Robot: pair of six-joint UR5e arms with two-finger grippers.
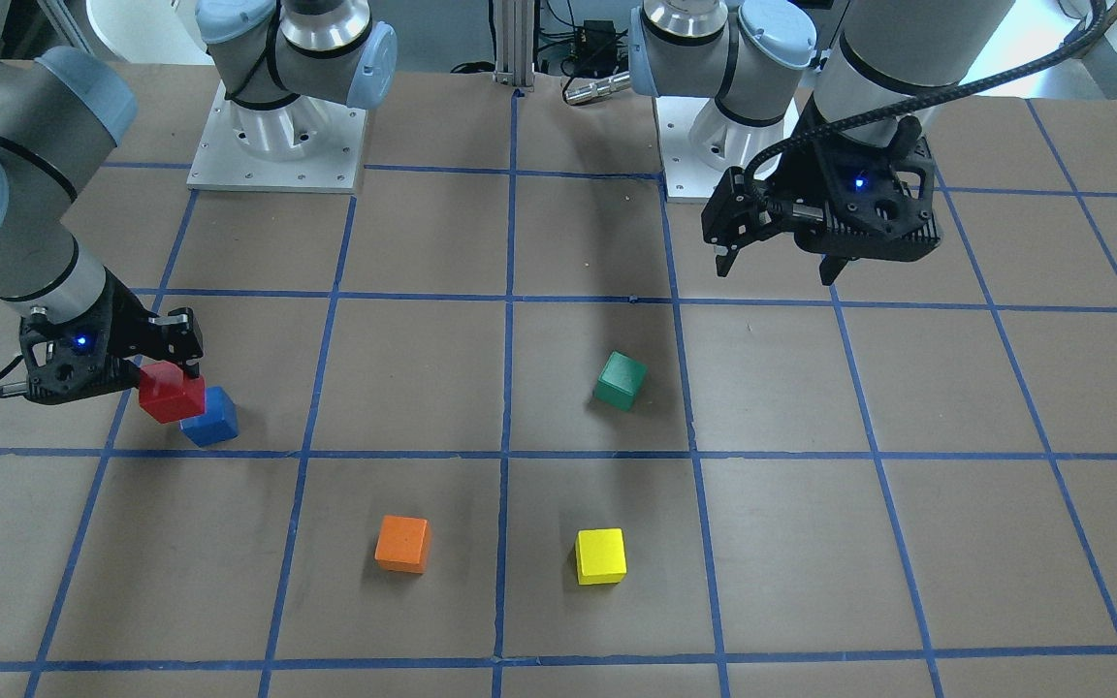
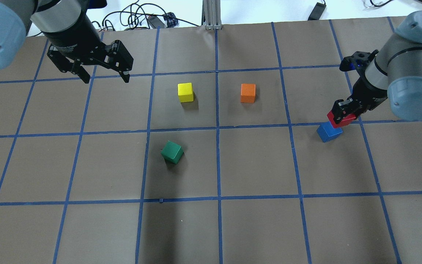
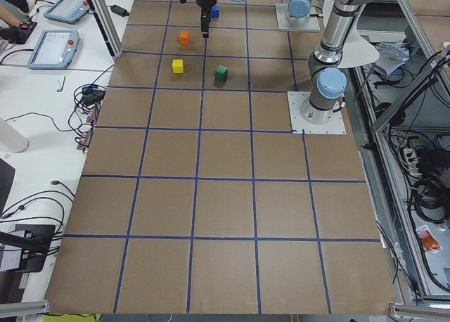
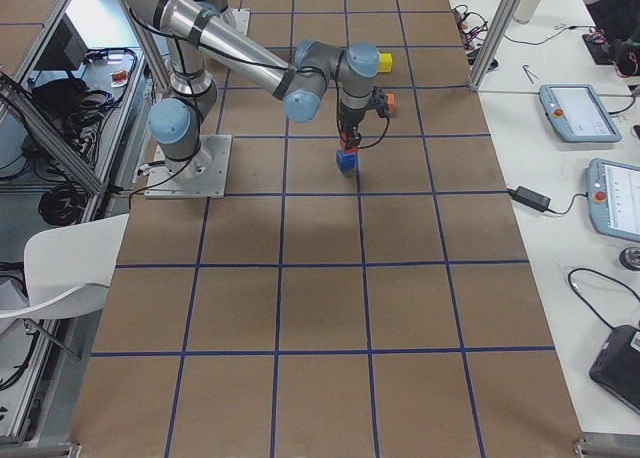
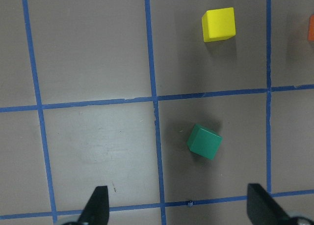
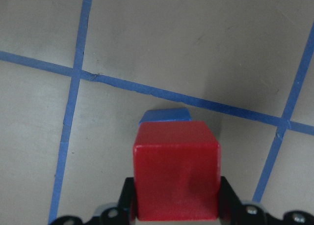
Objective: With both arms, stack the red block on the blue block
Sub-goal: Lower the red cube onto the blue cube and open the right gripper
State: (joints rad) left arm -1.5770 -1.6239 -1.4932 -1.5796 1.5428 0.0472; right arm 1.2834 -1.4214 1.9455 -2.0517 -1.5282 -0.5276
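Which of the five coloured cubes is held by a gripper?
The red block, shut in the jaws of the right gripper just over the blue block. The green cube, yellow cube and orange cube lie free on the table.

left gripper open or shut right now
Open. The left gripper hangs above the table with its fingers spread wide apart and nothing between them; the green block lies on the table below.

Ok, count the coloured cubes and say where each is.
5: red block in the right gripper over the blue block; green cube mid-table; orange cube and yellow cube beyond it.
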